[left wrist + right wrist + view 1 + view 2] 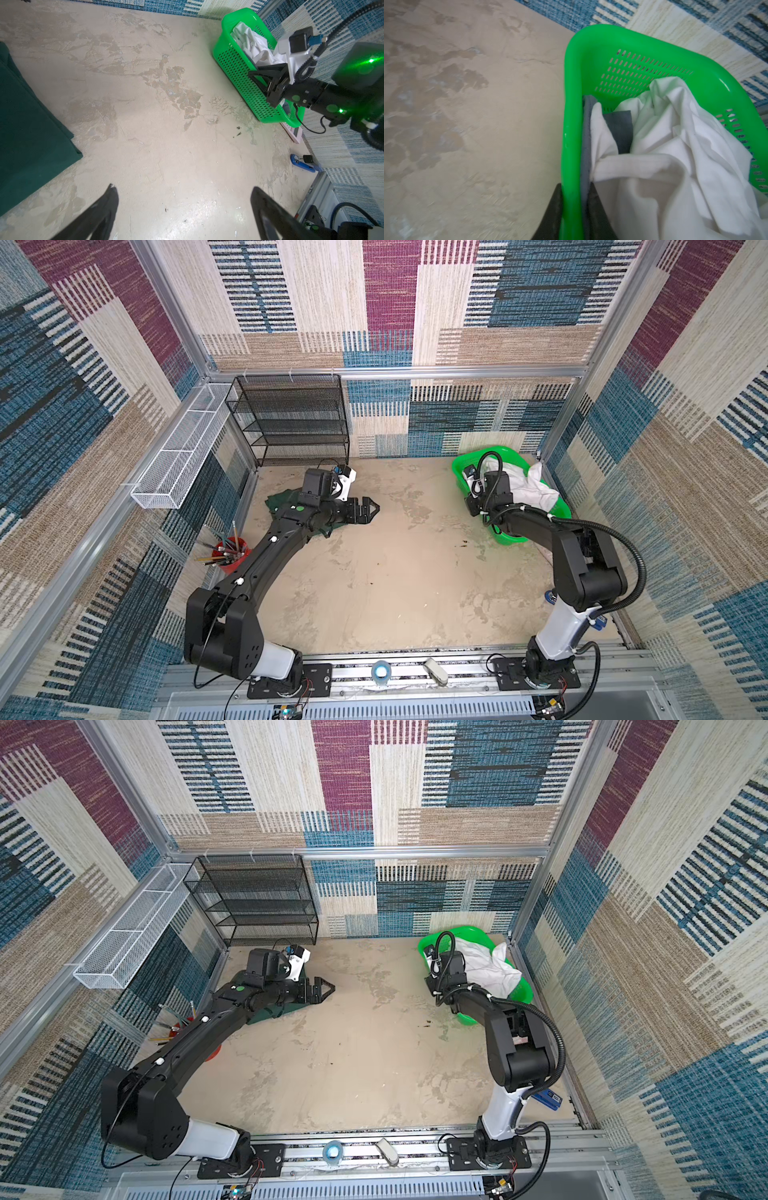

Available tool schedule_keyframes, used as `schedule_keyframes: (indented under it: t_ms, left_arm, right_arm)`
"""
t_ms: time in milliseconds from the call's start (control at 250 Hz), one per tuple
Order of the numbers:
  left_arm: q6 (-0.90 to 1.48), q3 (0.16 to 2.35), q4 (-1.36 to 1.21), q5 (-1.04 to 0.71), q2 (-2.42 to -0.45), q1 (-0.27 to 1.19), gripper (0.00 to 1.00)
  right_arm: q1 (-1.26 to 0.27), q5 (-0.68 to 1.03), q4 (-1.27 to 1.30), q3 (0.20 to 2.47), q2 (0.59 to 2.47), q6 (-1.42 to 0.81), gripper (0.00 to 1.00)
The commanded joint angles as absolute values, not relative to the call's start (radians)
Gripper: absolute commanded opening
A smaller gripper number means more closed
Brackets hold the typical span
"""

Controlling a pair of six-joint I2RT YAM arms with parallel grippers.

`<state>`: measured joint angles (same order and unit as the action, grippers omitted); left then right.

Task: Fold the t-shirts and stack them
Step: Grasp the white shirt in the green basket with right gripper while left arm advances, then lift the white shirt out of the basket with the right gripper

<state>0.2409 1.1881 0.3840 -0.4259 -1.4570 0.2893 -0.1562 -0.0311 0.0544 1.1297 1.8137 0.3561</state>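
Three t-shirts: the white t-shirt point(536, 489) and grey t-shirt point(620, 128) lie crumpled in the one green basket point(571, 104), upper right in both top views. The dark green t-shirt point(279, 502) is on the counter point(395, 572) at left, partly under the left arm point(266, 556). The right gripper point(576, 187) seems clamped on the basket wall and the grey edge. The left gripper point(184, 188) has its fingers wide apart.

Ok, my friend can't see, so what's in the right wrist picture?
The right gripper pinches the wall of a green basket and the edge of a grey shirt together. A crumpled white shirt lies heaped in the basket, which sits on a blotchy beige table.
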Motion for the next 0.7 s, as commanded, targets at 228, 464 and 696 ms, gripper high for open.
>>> schedule_keyframes:
  t_ms: [228,464,696]
  left_arm:
    - [0.232,1.186,0.363,-0.438,-1.479,0.299,1.0]
    - [0.22,1.183,0.352,-0.435,-1.477,0.305,1.0]
    - [0.219,1.163,0.32,-0.436,-1.46,0.316,1.0]
  right_arm:
    - [-0.067,-0.129,0.081,1.421,2.061,0.345,0.03]
    - [-0.035,-0.123,0.032,1.575,2.169,0.345,0.05]
    - [-0.011,-0.133,0.007,1.641,2.199,0.332,0.05]
